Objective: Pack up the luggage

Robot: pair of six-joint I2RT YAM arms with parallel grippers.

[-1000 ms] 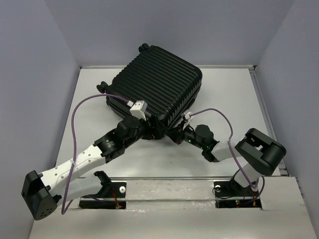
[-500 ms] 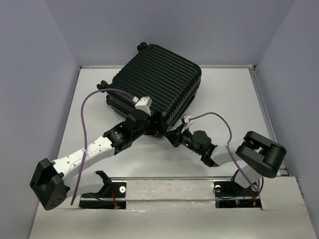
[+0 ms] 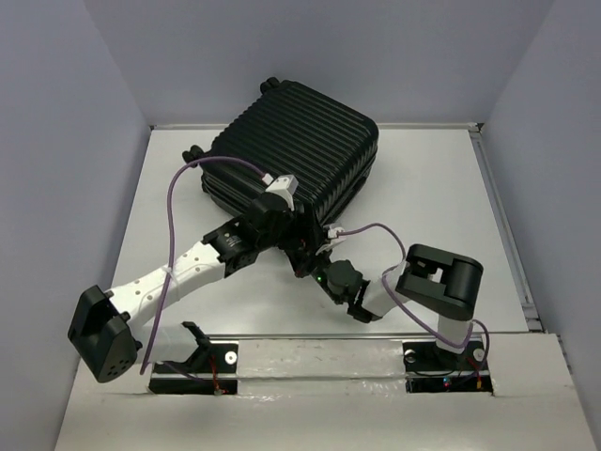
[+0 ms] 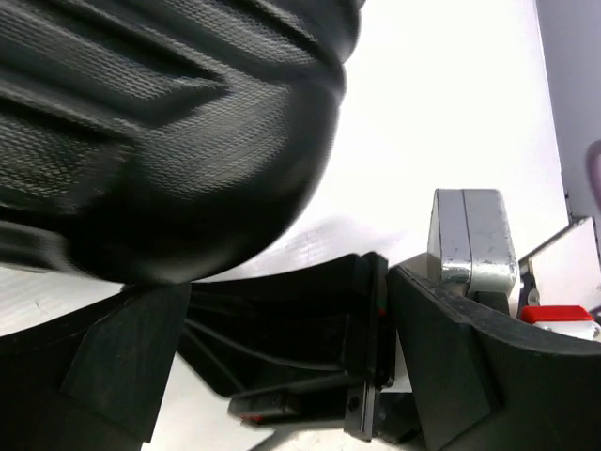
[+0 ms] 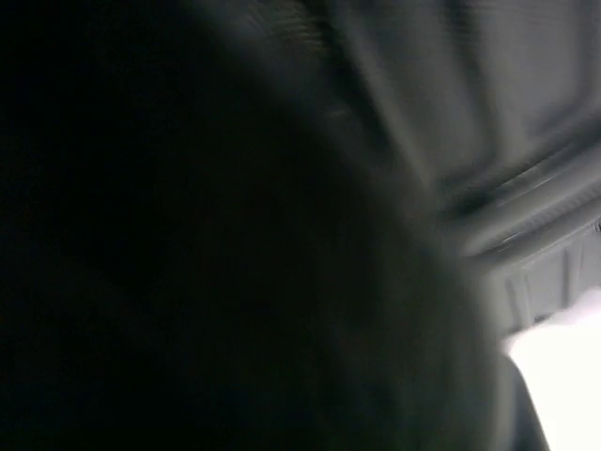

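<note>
The luggage [image 3: 296,146] lies closed at the back middle of the table, a black ribbed hard shell with wheels at its far-left side. My left gripper [image 3: 299,241] is at the luggage's near corner and stands open; in the left wrist view its fingers [image 4: 122,366] straddle the black body of the right gripper [image 4: 310,366], below the rounded shell corner [image 4: 169,122]. My right gripper [image 3: 312,261] is pressed up to that same corner, shut. The right wrist view is dark and blurred, showing only ribbed shell [image 5: 526,141] and a patch of white table; whether anything is held is hidden.
Grey walls enclose the white table [image 3: 432,188] on three sides. Both arms' purple cables [image 3: 174,197] loop above the tabletop. The right arm's elbow [image 3: 437,282] is folded near the front edge. A silver block [image 4: 470,235] shows beside my left gripper's right finger.
The right gripper closed and swung left to the luggage's near corner as its arm folded. The left arm pushed forward and right along the shell. The luggage shifted slightly back.
</note>
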